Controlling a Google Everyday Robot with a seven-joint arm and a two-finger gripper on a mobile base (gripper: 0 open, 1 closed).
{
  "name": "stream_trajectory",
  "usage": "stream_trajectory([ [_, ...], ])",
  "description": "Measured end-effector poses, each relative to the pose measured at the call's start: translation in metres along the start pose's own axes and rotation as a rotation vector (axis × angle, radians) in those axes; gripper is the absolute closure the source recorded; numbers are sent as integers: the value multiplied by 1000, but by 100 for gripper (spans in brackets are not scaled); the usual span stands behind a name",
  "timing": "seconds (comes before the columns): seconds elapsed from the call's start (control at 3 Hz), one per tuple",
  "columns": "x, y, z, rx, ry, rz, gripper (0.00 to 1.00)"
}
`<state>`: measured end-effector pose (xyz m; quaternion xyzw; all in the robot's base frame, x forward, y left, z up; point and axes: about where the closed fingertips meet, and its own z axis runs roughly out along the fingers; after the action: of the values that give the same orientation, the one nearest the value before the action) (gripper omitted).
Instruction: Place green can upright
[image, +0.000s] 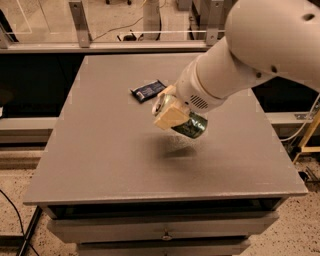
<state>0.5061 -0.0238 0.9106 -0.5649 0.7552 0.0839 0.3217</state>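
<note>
The green can (187, 124) is held in the air above the middle of the grey table (100, 150), tilted with its silver top facing up and left. My gripper (170, 114) is shut on it, with a cream fingertip (168, 118) across the can's side. The big white arm reaches in from the upper right. A shadow lies on the table just below the can.
A dark blue snack packet (148, 90) lies flat on the table behind and left of the can. The table has drawers below its front edge. A metal rail and glass panels run behind the table. Cables lie on the floor at the left.
</note>
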Motion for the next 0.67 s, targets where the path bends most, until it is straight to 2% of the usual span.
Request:
stream_trajectory([
  [0.33, 17, -18, 15, -29, -165, 72, 100],
  [0.67, 17, -26, 23, -86, -401, 125, 100],
])
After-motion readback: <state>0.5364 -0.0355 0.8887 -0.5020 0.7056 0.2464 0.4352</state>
